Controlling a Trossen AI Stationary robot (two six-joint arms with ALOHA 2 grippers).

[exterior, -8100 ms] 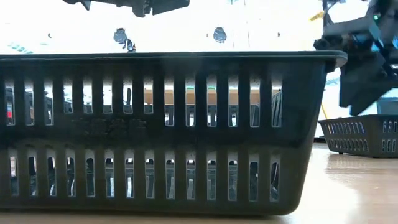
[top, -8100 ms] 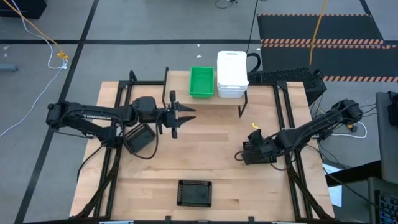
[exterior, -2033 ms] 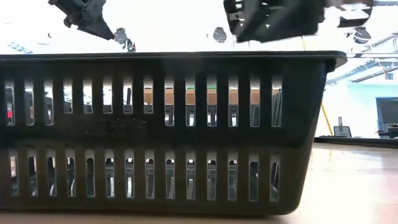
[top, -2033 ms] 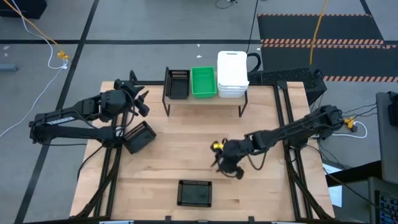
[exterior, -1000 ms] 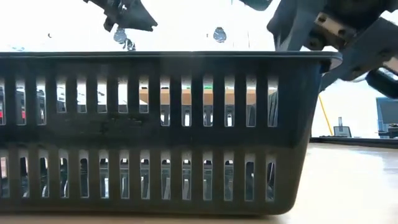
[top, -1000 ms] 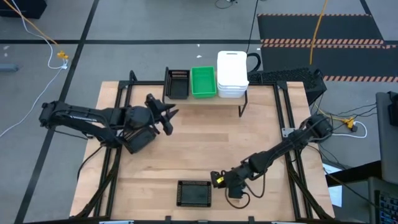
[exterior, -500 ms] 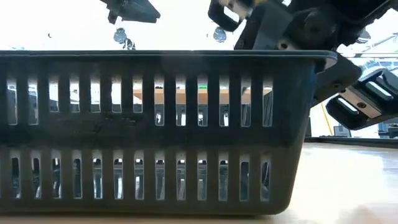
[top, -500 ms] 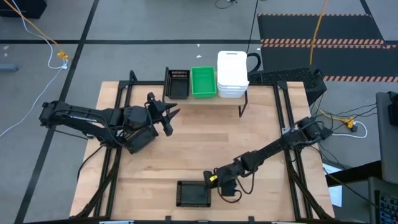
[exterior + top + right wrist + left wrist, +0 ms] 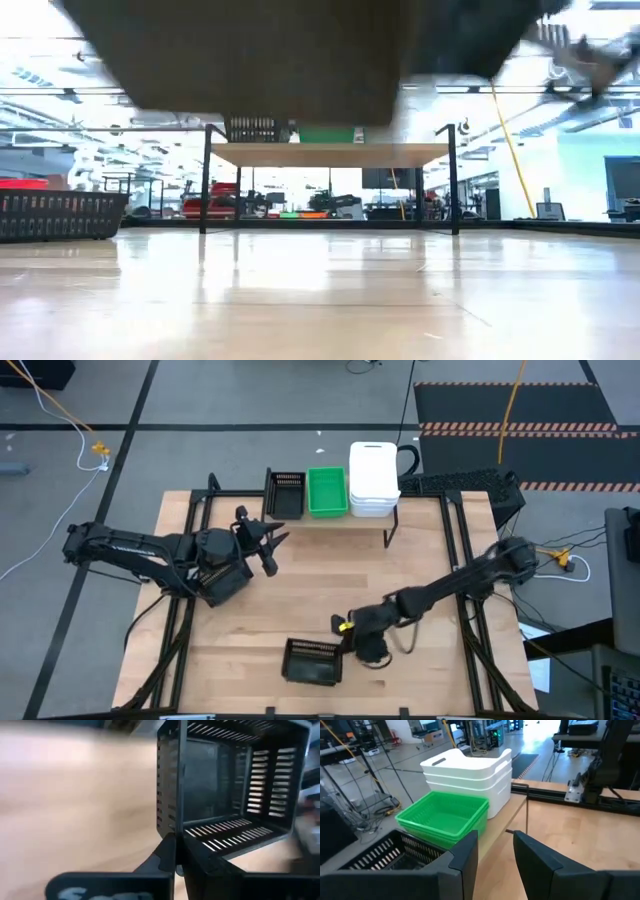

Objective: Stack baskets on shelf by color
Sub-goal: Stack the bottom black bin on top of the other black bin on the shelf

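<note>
hovering over the table's left side, my left gripper [image 9: 272,547] has its fingers apart, holding nothing, with a black basket [image 9: 225,582] lying beneath my arm. on the shelf [image 9: 340,520] sit black, green and white baskets. my right gripper [image 9: 343,637] is clamped on the rim of another black basket [image 9: 312,660], tilted up near the front edge.

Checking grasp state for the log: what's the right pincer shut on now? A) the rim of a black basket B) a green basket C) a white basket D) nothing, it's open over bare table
A: the right pincer is shut on the wall of the black basket, which is lifted and tilted near the table's front edge.
</note>
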